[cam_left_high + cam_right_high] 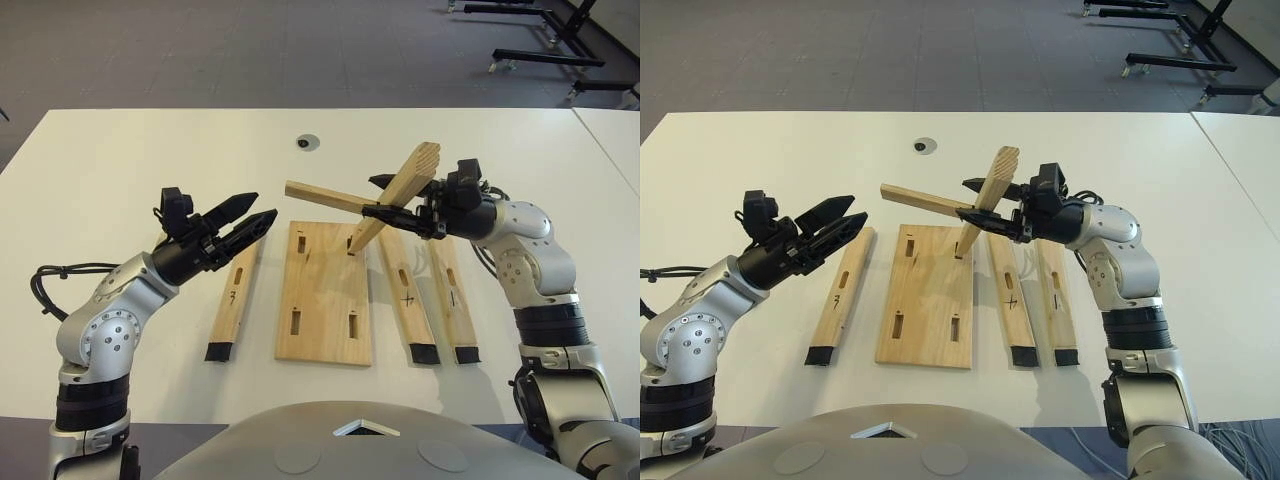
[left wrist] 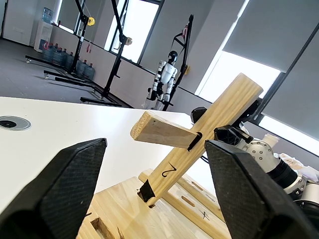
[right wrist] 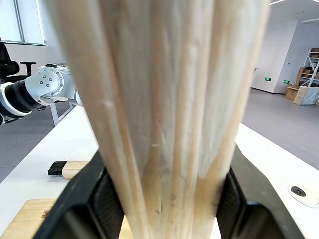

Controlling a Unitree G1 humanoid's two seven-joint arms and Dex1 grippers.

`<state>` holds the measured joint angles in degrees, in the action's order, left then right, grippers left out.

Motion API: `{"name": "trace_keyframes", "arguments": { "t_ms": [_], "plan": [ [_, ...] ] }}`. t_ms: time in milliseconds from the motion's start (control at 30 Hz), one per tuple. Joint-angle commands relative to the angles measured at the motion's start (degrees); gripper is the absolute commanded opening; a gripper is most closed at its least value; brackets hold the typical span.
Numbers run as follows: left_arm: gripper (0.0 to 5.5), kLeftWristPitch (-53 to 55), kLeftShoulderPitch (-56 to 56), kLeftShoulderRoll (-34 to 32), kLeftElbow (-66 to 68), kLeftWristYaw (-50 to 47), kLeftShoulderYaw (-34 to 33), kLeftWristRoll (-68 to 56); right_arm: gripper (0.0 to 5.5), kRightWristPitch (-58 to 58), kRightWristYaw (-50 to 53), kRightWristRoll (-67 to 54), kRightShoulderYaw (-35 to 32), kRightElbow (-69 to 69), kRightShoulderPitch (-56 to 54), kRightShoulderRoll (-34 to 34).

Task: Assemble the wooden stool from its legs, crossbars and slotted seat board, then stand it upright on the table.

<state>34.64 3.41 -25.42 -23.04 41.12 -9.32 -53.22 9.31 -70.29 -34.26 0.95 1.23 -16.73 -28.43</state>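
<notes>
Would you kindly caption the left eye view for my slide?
Right tool holds a tilted leg, crossbar attached, end on the seat board; open left tool hovers beside.

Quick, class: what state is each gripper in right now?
Left gripper: open, empty.
Right gripper: closed on the wooden leg with a crossbar through it.

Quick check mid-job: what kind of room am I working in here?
Probably a robotics lab or test hall: another humanoid stands under a black gantry, and wheeled frames stand beyond the white table.
</notes>
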Motion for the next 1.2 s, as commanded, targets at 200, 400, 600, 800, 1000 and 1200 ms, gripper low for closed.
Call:
{"name": "trace_keyframes", "arguments": {
  "t_ms": [200,400,600,800,1000,1200],
  "plan": [
    [3.59,0.09,-0.52,0.08,-1.09,-0.43,0.96,0.70,2.05,1.14,-4.99,3.52,2.65,9.08,-1.78,-1.76],
    [3.59,-0.46,-0.36,0.34,-0.96,-0.71,1.42,1.21,2.05,0.32,-8.57,4.79,4.09,12.61,-4.55,-3.30],
    [3.59,-1.16,0.03,0.84,-1.11,-1.00,1.74,1.48,2.05,-0.40,-10.86,6.15,5.19,14.82,-7.23,-3.98],
    [3.59,-1.63,0.30,1.65,-1.67,-1.62,2.29,1.97,2.05,-0.99,-11.69,7.54,6.13,17.54,-9.49,-4.19],
    [3.59,-1.52,0.45,2.53,-2.61,-2.42,2.78,2.40,2.05,4.06,-7.59,8.12,6.59,19.75,-12.34,-3.55],
    [3.59,-1.55,0.60,3.08,-3.30,-3.40,2.82,2.43,3.32,9.05,-3.49,4.53,1.32,17.69,-13.29,-2.09]
  ]
}}
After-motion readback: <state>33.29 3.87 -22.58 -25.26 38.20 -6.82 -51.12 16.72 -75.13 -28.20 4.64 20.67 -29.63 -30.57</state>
